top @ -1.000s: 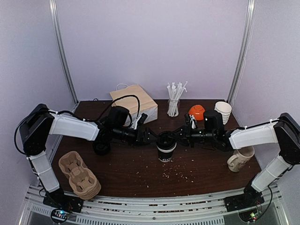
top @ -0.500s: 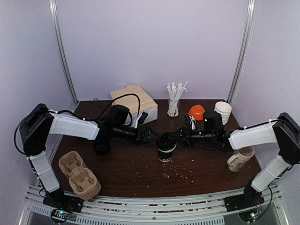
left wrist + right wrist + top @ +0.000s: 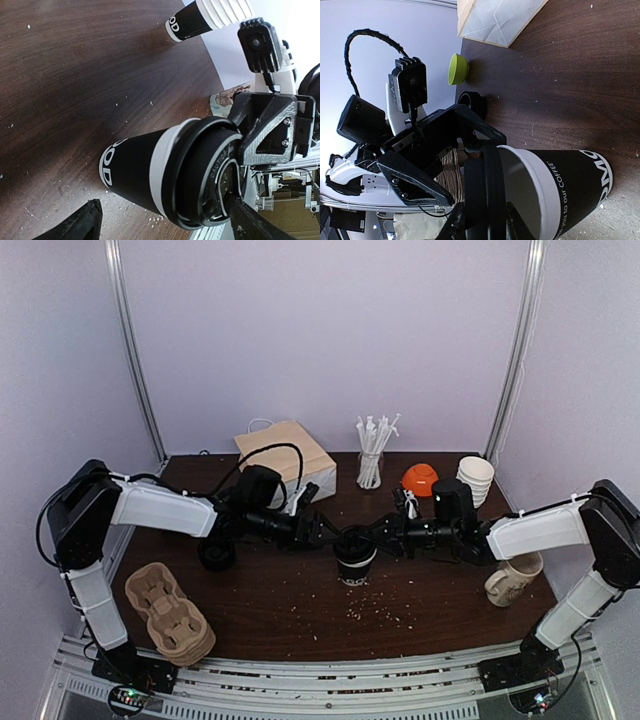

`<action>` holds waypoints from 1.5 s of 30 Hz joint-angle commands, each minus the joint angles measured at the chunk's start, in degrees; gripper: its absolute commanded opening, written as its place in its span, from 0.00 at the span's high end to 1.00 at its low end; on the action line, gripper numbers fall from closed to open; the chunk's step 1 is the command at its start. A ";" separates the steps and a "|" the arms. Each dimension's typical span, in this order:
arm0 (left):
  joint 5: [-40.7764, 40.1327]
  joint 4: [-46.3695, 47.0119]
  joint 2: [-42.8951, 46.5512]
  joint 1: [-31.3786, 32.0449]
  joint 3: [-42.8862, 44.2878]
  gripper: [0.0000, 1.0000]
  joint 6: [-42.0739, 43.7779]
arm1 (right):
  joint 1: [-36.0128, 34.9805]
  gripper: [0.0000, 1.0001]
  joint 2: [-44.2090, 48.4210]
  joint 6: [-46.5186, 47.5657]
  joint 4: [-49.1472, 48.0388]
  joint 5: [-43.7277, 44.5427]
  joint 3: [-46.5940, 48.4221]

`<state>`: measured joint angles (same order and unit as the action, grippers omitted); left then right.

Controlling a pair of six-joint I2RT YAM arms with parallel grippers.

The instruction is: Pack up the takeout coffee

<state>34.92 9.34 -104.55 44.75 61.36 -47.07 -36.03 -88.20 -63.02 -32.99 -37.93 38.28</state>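
Left wrist, left pincer (image 3: 165, 225) splayed, right pincer (image 3: 484, 222) clamping round (black plastic) lid (image 3: 200, 175)

takeout coffee (image 3: 355, 562): one stood mid-table
paper bag (image 3: 287, 455): one lay far left
glass of straws (image 3: 370, 470): one stood far centre
orange bowl (image 3: 420, 480): one sat far right
white cup stack (image 3: 476, 478): one stood far right
cream mug (image 3: 508, 582): one sat near right
carrier stack (image 3: 172, 615): one lay near left

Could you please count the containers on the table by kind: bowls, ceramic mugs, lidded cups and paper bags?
Bowls: 2 (orange bowl, green bowl)
Cream ceramic mug: 1
Black lidded paper cup: 1
Brown paper bag: 1
Total: 5
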 commanded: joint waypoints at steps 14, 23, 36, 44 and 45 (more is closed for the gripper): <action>-3.07 -8.59 -4.93 1.65 7.57 0.13 5.45 | -0.18 0.62 0.97 3.35 5.24 2.02 -0.36; -3.80 -9.52 -5.81 1.67 7.98 0.14 5.64 | -0.20 0.52 3.56 6.76 12.71 3.09 2.26; -4.29 -9.96 -6.27 1.65 7.98 0.14 6.02 | -0.09 0.46 6.06 10.86 23.03 5.37 5.84; -4.23 -9.96 -6.54 1.67 7.98 0.14 6.19 | 0.04 0.45 6.88 12.02 26.26 6.18 7.07; -4.23 -9.96 -6.54 1.66 7.98 0.14 6.28 | 0.03 0.45 6.97 12.11 26.49 6.33 7.18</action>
<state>32.12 1.61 -109.25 46.13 68.93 -42.39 -36.03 -82.61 -52.42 -10.74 -33.61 44.12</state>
